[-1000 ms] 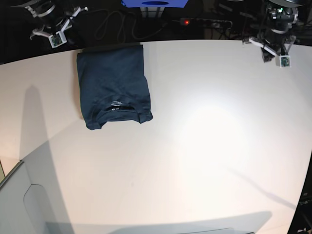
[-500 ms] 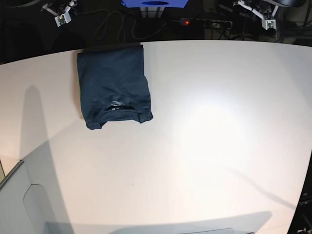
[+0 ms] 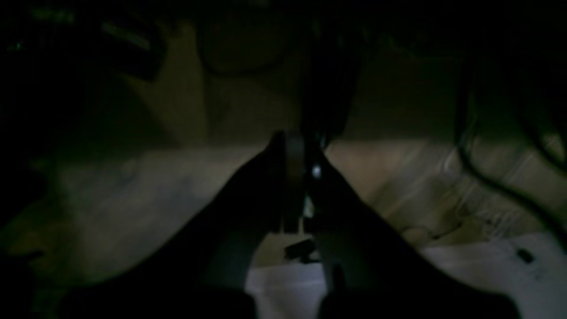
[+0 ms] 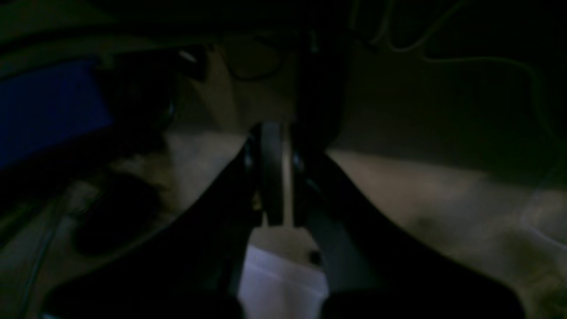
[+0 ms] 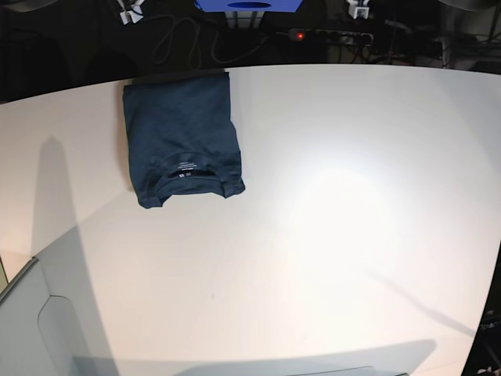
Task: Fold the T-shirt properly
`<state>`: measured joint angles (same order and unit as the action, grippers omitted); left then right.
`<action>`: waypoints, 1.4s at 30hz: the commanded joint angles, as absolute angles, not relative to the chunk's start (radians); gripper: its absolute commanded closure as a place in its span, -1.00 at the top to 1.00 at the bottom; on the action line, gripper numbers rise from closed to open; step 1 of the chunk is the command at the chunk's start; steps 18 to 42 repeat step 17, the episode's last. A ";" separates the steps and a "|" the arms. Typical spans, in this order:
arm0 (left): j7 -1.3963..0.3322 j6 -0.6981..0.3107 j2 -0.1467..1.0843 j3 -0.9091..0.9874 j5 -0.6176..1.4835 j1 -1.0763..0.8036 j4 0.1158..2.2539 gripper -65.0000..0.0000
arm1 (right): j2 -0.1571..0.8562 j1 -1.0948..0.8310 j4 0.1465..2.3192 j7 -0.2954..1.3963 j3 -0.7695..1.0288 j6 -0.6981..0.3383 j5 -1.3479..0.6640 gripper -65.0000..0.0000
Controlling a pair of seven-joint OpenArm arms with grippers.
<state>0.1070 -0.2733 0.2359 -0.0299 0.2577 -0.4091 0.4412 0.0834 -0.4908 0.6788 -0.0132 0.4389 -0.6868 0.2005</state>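
The dark navy T-shirt (image 5: 184, 137) lies folded into a compact rectangle at the back left of the white table (image 5: 337, 219), collar and small white label toward the front. Both grippers are far behind the table, away from the shirt. Only a tip of my right gripper (image 5: 129, 13) and of my left gripper (image 5: 358, 10) shows at the top edge of the base view. In the dark left wrist view my left gripper (image 3: 296, 186) has its fingers together and holds nothing. In the right wrist view my right gripper (image 4: 277, 177) looks the same.
Behind the table lie black cables (image 5: 184, 39), a power strip with a red light (image 5: 300, 35) and a blue object (image 5: 248, 5). A grey panel (image 5: 47, 329) stands at the front left corner.
Both grippers have pulled back and inward from above the table's far corners to the top edge of the base view. The T-shirt has not moved.
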 commanded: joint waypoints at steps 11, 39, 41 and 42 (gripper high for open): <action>0.137 -0.272 0.199 -0.054 0.255 -0.394 0.384 -1.00 | 0.073 -0.478 0.504 -0.202 0.180 0.134 0.193 -1.00; 0.139 -0.272 0.186 -0.053 0.259 -0.395 0.383 -1.00 | 0.044 -0.441 0.421 -0.229 0.018 0.406 0.193 -1.00; 0.139 -0.272 0.186 -0.053 0.259 -0.395 0.383 -1.00 | 0.044 -0.441 0.421 -0.229 0.018 0.406 0.193 -1.00; 0.139 -0.272 0.186 -0.053 0.259 -0.395 0.383 -1.00 | 0.044 -0.441 0.421 -0.229 0.018 0.406 0.193 -1.00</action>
